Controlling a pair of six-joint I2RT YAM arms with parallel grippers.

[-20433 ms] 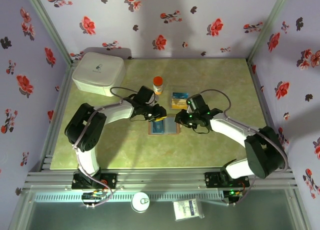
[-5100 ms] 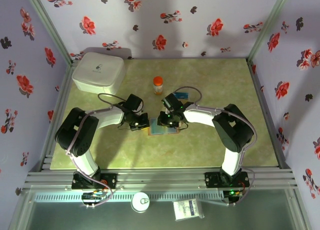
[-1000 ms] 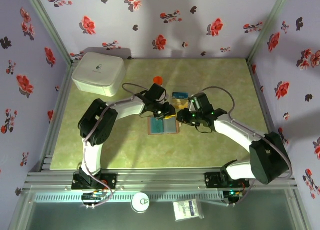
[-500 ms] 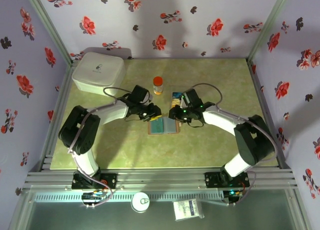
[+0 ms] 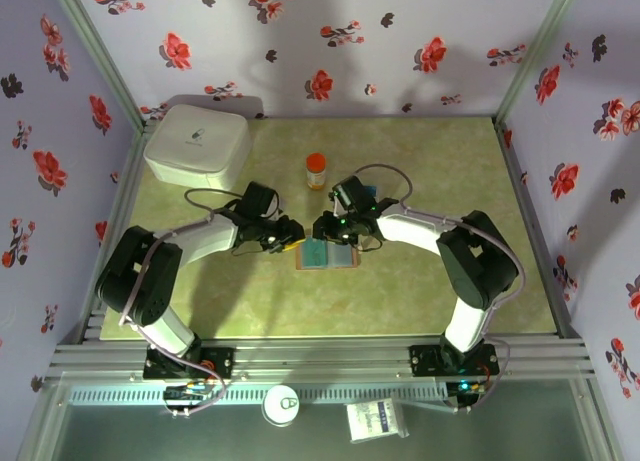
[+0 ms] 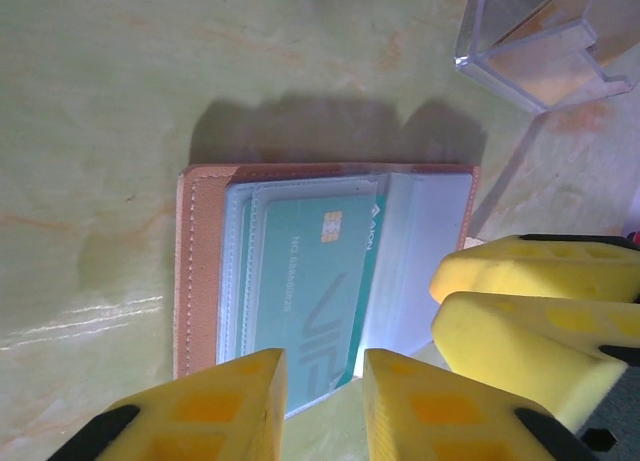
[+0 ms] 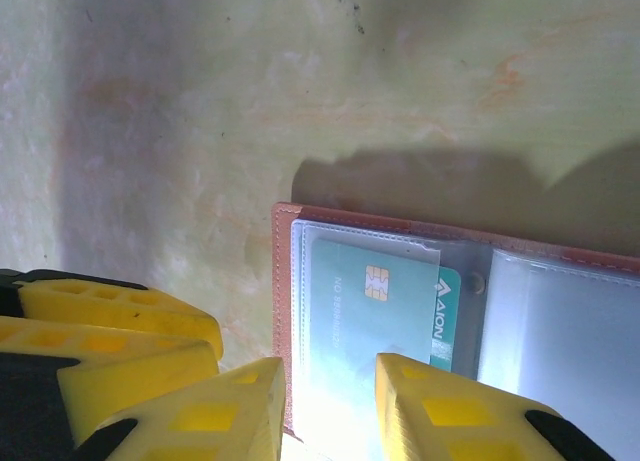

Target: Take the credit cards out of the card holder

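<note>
I'm seeing the card holder [image 5: 345, 261] lying open flat on the tabletop [image 5: 420, 171], its long axis running left-right. A teal credit card [image 6: 305, 281] is sitting crosswise in its left half. My left hand [image 6: 325, 379] and right hand [image 7: 330, 383] are poised at its edges, each parted narrowly and gripping nothing.

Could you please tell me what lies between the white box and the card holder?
In the top view, the left arm and left claw lie over the tabletop between the white box and the open card holder.
</note>
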